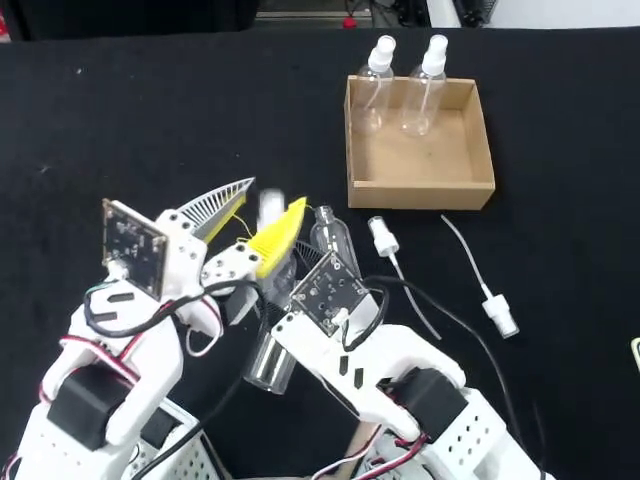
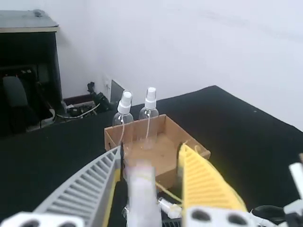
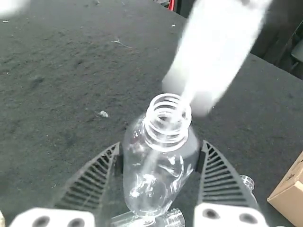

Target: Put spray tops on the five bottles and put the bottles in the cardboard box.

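Note:
My right gripper (image 3: 161, 145) is shut on a clear bottle (image 3: 158, 165) with its open threaded neck up. Just above that neck hangs a white spray top (image 3: 213, 52), tilted, its thin tube reaching down into the bottle. My left gripper (image 1: 275, 195), with one pale and one yellow finger, is letting go of this spray top (image 1: 270, 207), which also sits between its fingers (image 2: 139, 189) in the left wrist view. Beyond stands the cardboard box (image 1: 420, 190) with two capped bottles (image 1: 375, 90) (image 1: 428, 90) upright at its far wall.
Two uncapped clear bottles (image 1: 332, 238) (image 1: 268, 362) lie by the grippers. Two loose spray tops with tubes (image 1: 383, 238) (image 1: 500, 312) lie on the black table in front of the box. The box's near half (image 2: 165, 151) is bare. Cables run between the arms.

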